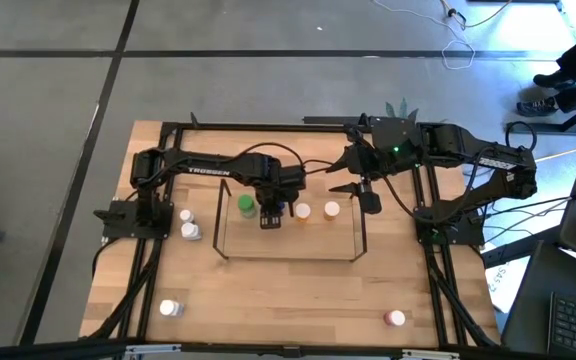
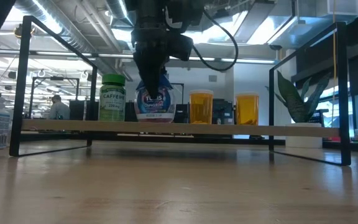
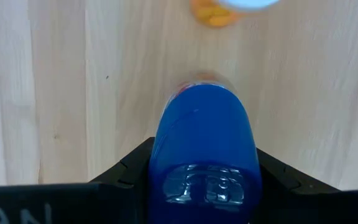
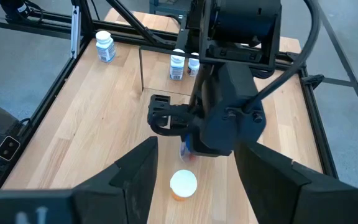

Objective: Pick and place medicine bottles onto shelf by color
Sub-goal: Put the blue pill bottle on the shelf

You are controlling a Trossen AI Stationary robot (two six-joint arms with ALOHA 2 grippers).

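Blue-capped bottle (image 2: 155, 99) on shelf (image 1: 288, 257), clamped in left hand (image 3: 205, 180), between green-capped bottle (image 2: 112, 98) at 9 o'clock and two translucent orange bottles (image 2: 201, 107) at 3 o'clock. Four placed; four white-capped cylinders (image 1: 186, 224) remaining on light wood surface (image 1: 288, 300). Right hand (image 1: 366, 192) idle, fingers apart, at 3 o'clock.

This is looking like a robotics lab inside an open office: a wooden table (image 1: 268, 300) is standing on grey concrete floor (image 1: 48, 90), cables (image 1: 458, 40) are trailing at one o'clock, ceiling ducts (image 2: 61, 31) are running overhead, and a person (image 2: 58, 107) is sitting at distant desks.
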